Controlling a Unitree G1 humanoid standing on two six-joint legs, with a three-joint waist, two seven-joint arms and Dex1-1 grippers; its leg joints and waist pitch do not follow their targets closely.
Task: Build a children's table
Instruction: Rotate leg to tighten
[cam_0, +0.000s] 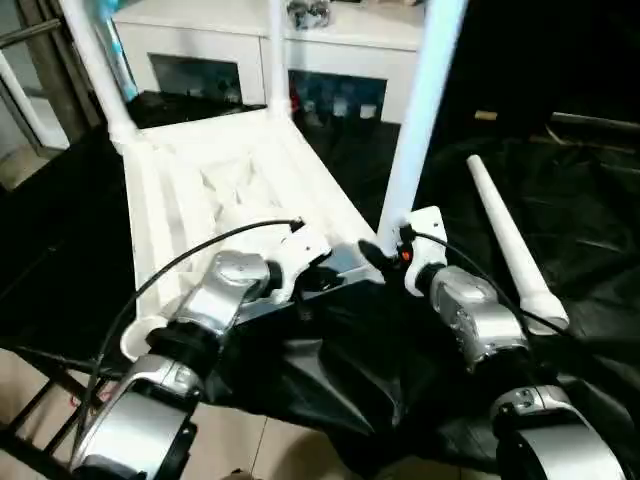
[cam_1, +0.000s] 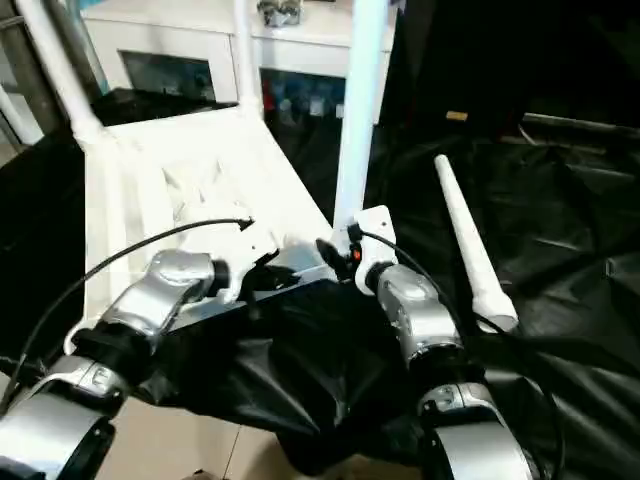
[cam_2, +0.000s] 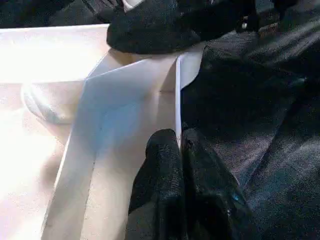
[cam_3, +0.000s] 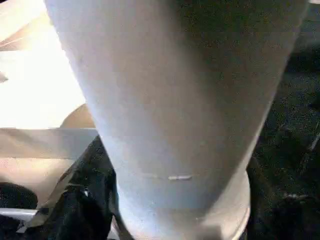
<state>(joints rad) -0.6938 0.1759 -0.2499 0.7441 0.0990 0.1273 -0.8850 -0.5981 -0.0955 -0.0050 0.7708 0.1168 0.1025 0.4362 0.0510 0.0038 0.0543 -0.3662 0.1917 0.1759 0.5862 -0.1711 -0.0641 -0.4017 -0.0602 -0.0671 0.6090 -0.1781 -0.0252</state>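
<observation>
White plastic is the whole job here: the tabletop (cam_0: 200, 190) lies underside up on black sheeting (cam_0: 560, 220), three legs already standing in its corner sockets. The left gripper (cam_2: 178, 145) has its fingers (cam_2: 162, 165) pinched shut on the thin rim of the tabletop, the rim running straight out from between them. The right gripper (cam_0: 385, 255) sits at the base of the near leg (cam_0: 420, 110), that leg rising just ahead of its fingers, but whether they clasp it I cannot tell. A fourth leg (cam_0: 510, 245) lies loose on the sheeting, off to the right of the right fingers, well apart from the empty socket (cam_0: 140, 340) near the left arm.

The risk, I judge: pressing or twisting the near leg could tip the tabletop (its rim grip is slim), letting the rim slip free.
</observation>
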